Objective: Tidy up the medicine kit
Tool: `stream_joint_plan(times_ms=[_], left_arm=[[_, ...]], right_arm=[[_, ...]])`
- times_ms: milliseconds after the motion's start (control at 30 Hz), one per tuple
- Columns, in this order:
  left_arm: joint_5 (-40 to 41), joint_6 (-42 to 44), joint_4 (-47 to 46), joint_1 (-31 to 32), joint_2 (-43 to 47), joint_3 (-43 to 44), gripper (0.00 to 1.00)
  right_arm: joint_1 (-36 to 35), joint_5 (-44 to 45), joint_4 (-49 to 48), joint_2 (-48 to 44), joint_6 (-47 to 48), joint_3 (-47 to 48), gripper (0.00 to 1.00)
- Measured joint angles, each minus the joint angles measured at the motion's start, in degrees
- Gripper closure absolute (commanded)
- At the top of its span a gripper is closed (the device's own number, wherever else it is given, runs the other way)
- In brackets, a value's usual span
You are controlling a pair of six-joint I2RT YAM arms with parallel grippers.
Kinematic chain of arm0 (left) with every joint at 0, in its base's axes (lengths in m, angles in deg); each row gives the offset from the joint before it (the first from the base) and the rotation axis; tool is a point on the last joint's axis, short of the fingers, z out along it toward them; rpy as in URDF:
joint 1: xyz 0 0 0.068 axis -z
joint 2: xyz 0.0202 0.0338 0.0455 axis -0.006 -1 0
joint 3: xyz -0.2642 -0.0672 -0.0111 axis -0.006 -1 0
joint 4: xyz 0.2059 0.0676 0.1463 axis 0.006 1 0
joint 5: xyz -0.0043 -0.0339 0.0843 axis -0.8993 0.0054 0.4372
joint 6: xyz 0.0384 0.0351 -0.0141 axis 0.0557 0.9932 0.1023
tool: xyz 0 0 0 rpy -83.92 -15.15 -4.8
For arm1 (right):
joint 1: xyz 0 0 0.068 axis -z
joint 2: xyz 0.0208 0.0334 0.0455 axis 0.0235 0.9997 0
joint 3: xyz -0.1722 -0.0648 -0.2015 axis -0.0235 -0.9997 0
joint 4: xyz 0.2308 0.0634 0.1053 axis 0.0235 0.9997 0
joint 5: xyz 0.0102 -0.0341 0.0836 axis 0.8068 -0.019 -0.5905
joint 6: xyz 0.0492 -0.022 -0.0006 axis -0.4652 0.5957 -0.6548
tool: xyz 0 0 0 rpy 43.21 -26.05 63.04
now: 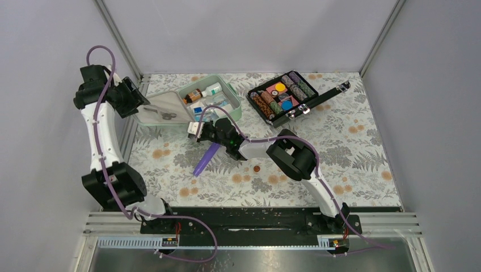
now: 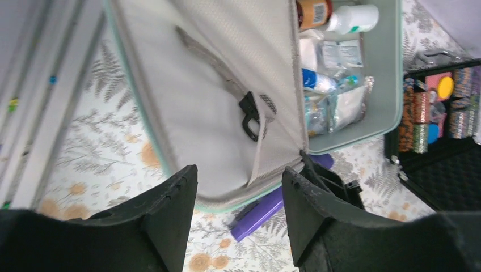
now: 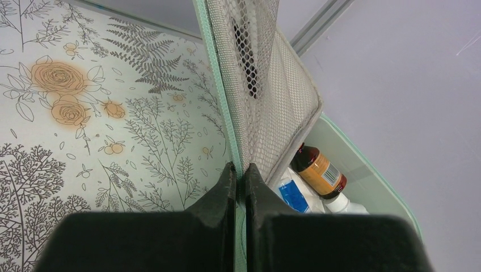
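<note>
The medicine kit [image 1: 228, 89] lies open at the back left, a mint-green box holding a brown bottle [image 3: 319, 170], a white bottle [image 2: 354, 18] and packets. Its lid [image 1: 161, 107] stands tilted up, the grey mesh-lined inside [image 2: 215, 85] facing the left wrist camera. My right gripper [image 3: 238, 168] is shut on the lid's mint-green near rim [image 3: 218, 85], seen in the top view beside the box [image 1: 195, 129]. My left gripper [image 2: 238, 175] is open at the lid's left end [image 1: 136, 105], the rim just beyond its fingertips.
A purple tube-like thing [image 1: 205, 160] lies on the floral cloth under the right arm, also seen below the lid [image 2: 266, 211]. A black case [image 1: 283, 96] of coloured rolls and discs stands open at the back right. A small coin [image 1: 256, 168] lies mid-table.
</note>
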Motion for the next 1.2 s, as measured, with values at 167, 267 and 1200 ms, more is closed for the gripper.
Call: stream_joint_plan(times_ms=[167,267,1200], left_arm=[[9.07,1.01,1.99,0.22,4.94,-2.01,0.34],[12.79,0.81,3.89,-0.09,5.95,-5.49,0.33],[-5.01,-5.99,-6.95,-4.37,-3.41,-9.31,1.0]], right_arm=[[0.0,-0.02,0.02,0.0,-0.13,0.0,1.0],[0.0,-0.02,0.04,0.0,-0.15,0.0,1.0],[5.92,-7.78,28.55,-20.04,-11.78,-4.26,0.16]])
